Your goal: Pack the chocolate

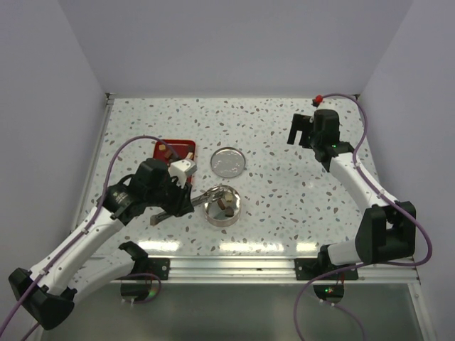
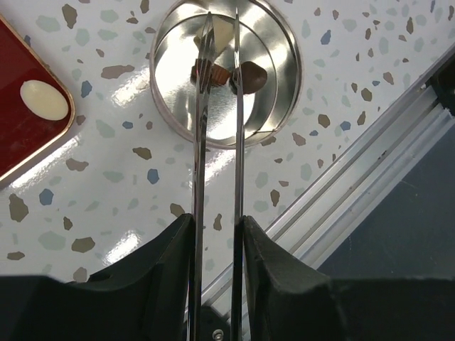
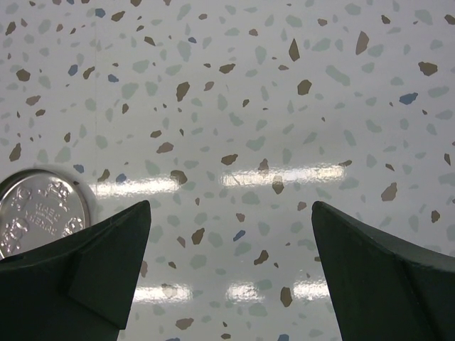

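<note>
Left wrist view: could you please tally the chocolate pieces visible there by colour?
Dark brown chocolate: 2, both in the tin, one partly behind the tweezers.
Pale cream chocolate: 2, one on the red tray, one in the tin.
Total: 4.

nothing can be read for certain. the round silver lid (image 3: 39,213) on the tabletop (image 3: 284,106) bears raised lettering and a pattern across its face, seen in the right wrist view, but the letters are too small and blurred to make out.
</note>
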